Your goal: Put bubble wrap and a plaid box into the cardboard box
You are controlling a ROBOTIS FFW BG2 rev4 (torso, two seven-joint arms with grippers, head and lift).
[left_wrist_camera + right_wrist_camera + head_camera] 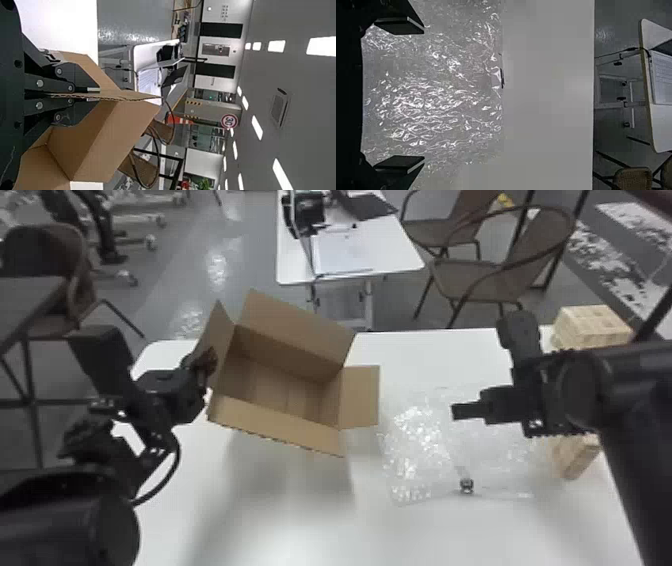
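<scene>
The left tool [99, 94] pinches the ten-o'clock flap [219, 326] of the box [280, 427] — likely steadying it for loading — while the right tool [423, 95], spread, hangs over the wrap [416, 435] toward four o'clock on the tabletop [400, 535].

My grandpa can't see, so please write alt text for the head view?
The robot's left fingers hold an open, empty box by a flap over a white table. Bubble wrap lies below the right arm, and something tan peeks out behind that arm.
</scene>
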